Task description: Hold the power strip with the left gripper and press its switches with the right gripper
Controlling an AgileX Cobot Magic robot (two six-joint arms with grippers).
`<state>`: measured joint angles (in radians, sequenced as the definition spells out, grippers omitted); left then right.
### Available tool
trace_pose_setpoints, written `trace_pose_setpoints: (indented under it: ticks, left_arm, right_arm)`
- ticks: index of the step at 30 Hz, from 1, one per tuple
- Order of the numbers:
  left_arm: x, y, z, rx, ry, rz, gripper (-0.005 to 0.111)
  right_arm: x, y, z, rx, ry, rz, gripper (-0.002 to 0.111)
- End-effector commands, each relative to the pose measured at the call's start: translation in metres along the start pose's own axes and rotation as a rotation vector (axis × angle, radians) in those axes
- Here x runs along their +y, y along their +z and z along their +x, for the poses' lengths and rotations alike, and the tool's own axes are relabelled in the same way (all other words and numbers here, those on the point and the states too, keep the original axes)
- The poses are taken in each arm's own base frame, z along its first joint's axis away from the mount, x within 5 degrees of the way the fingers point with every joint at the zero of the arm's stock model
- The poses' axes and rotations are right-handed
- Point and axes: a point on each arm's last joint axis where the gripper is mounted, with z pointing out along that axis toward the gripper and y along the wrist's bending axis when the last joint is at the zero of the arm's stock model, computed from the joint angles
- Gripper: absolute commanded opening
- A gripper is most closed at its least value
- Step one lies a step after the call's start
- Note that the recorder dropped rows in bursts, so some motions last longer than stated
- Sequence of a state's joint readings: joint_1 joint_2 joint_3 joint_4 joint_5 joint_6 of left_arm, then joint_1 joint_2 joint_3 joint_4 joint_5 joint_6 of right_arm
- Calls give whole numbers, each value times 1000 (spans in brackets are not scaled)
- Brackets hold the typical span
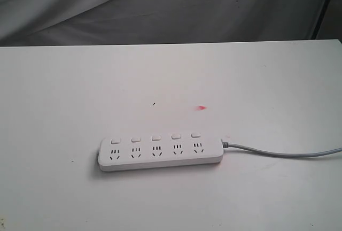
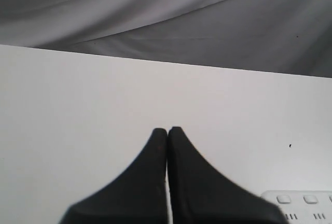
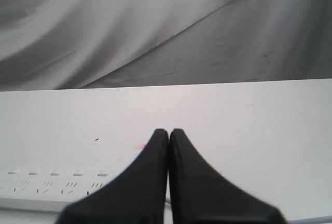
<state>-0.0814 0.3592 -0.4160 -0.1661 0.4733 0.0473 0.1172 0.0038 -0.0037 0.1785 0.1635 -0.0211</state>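
Note:
The white power strip [image 1: 160,153] lies flat on the white table [image 1: 64,92], front of centre, its grey cord [image 1: 283,152] running off to the right. Five small white switches [image 1: 155,137] sit in a row above the sockets. No arm shows in the exterior view. In the left wrist view my left gripper [image 2: 167,129] is shut on nothing, above bare table, with one end of the power strip [image 2: 303,207] off to the side. In the right wrist view my right gripper [image 3: 168,130] is shut and empty; the power strip [image 3: 46,187] lies beside it, partly hidden by the fingers.
A small pink mark [image 1: 201,107] and a tiny dark speck [image 1: 154,103] lie on the table behind the strip. Grey draped cloth [image 1: 160,6] hangs beyond the table's far edge. A dark stand leg [image 1: 323,6] shows at the back right.

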Motion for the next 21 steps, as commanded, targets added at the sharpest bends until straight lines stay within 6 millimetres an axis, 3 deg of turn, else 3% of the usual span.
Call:
trace_pose_setpoints:
  ticks: [1,7,10,16,21]
  left_arm:
    - [-2,-1,-1,7,190,24,1]
    - [-18,-1,0,50,437,210,1]
    - [-24,10,-6,133,389,290,0]
    - [-36,52,-36,270,544,483,0]
    - [-44,95,-69,244,720,638,0]
  right_arm:
    - [0,0,1,4,-3,0,0]
    - [0,0,1,4,-3,0,0]
    - [0,0,1,4,-3,0,0]
    - [0,0,1,4,-3,0,0]
    - [0,0,1,4,-3,0,0]
